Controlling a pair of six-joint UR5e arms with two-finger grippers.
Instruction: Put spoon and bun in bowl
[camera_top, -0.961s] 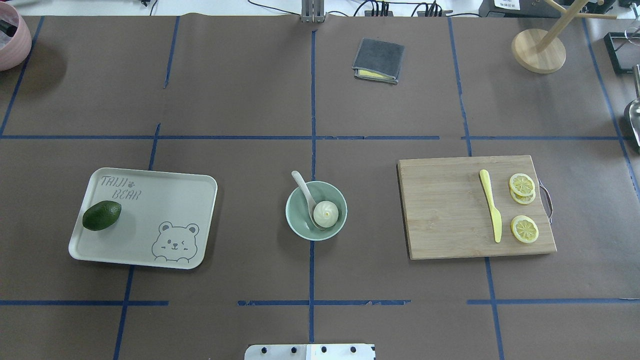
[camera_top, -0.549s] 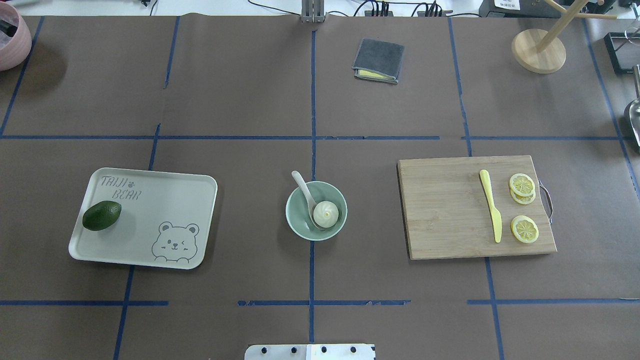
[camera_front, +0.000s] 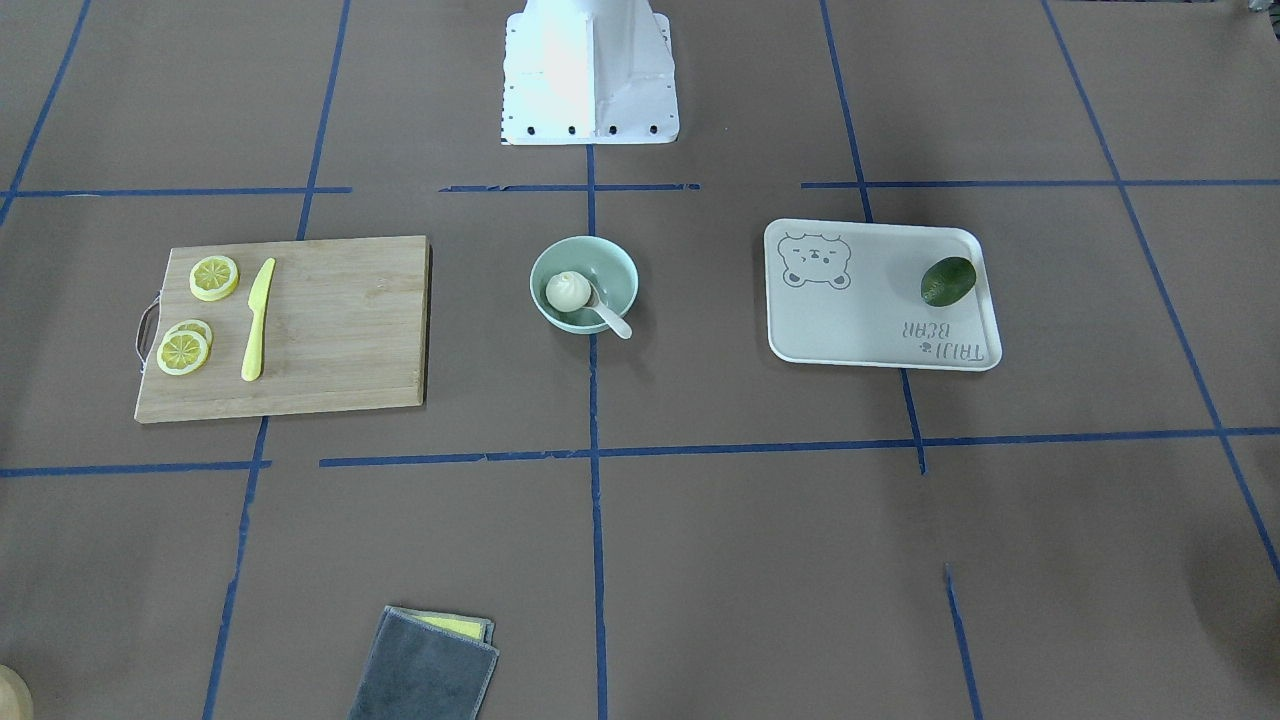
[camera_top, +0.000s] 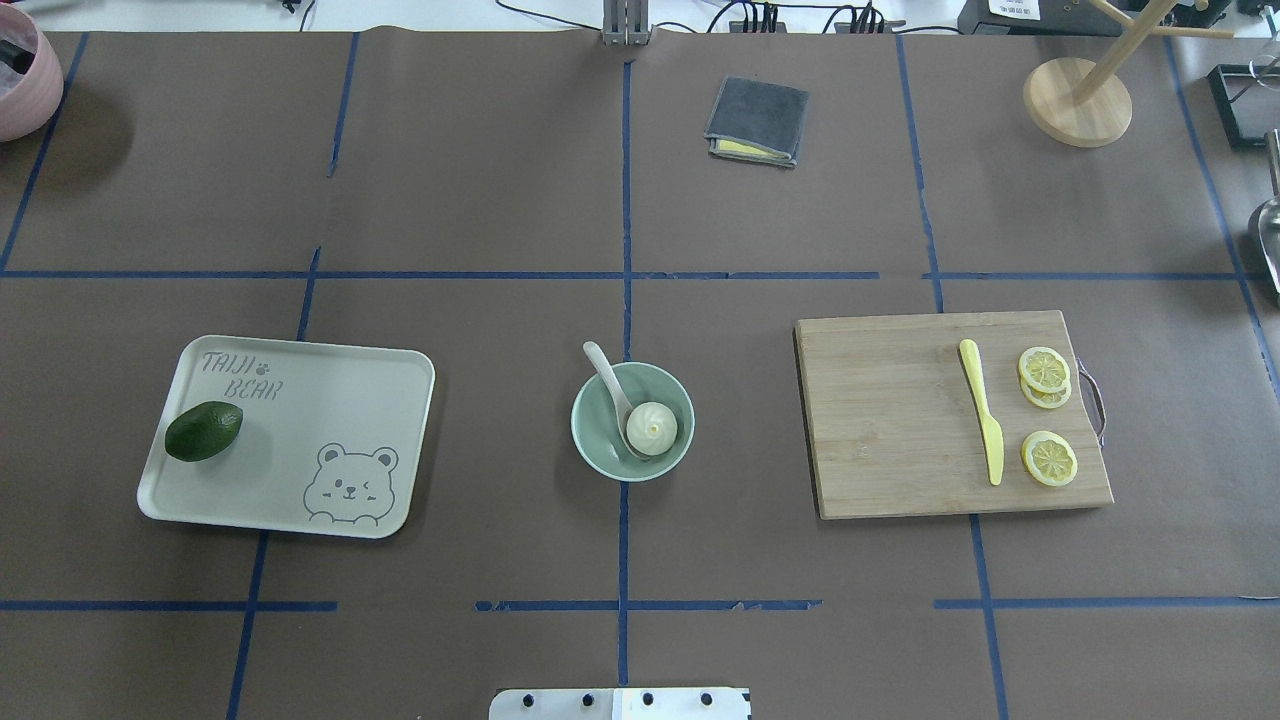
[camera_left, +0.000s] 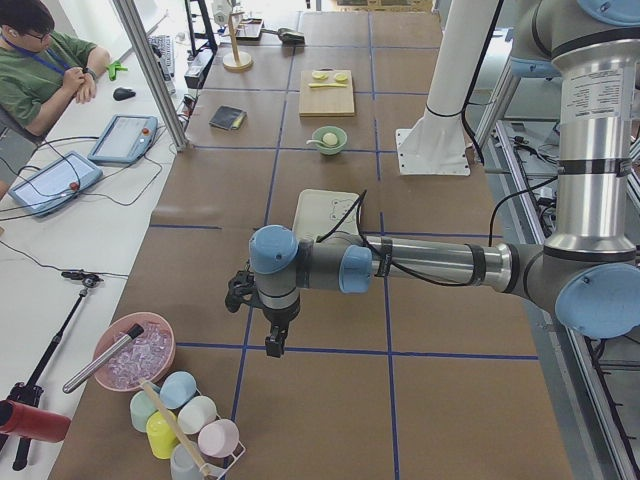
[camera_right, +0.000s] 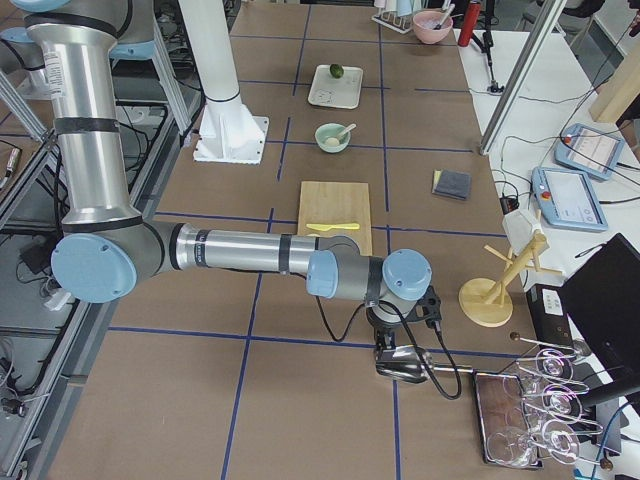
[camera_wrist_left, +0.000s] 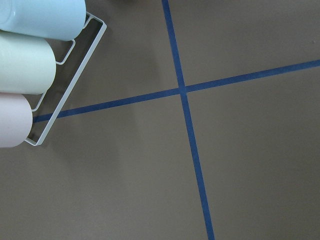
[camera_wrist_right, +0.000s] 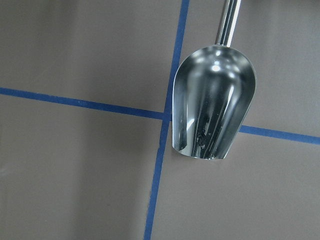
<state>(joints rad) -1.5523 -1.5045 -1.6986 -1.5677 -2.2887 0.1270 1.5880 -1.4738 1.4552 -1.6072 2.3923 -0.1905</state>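
Nothing moved: spoon (camera_top: 603, 370), perhaps touching bun (camera_top: 651, 428), in bowl (camera_top: 598, 450) (left claw (camera_left: 271, 346), right claw (camera_right: 385, 350) unclear).

Overhead cam sits behind the robot base (camera_top: 620, 703), looking fwd & down on the bench (camera_top: 450, 200); front cam faces it from the opposite long edge, steeply down, so both share the centre w/ the bowl (camera_top: 632, 421), mirrored L/R. Side cams look along the bench from each short end, high & far back. Wrist cams look straight down, v. close: left by pastel cups (camera_wrist_left: 25, 65) at the left end, right over a metal scoop (camera_wrist_right: 212, 102) at the right end.
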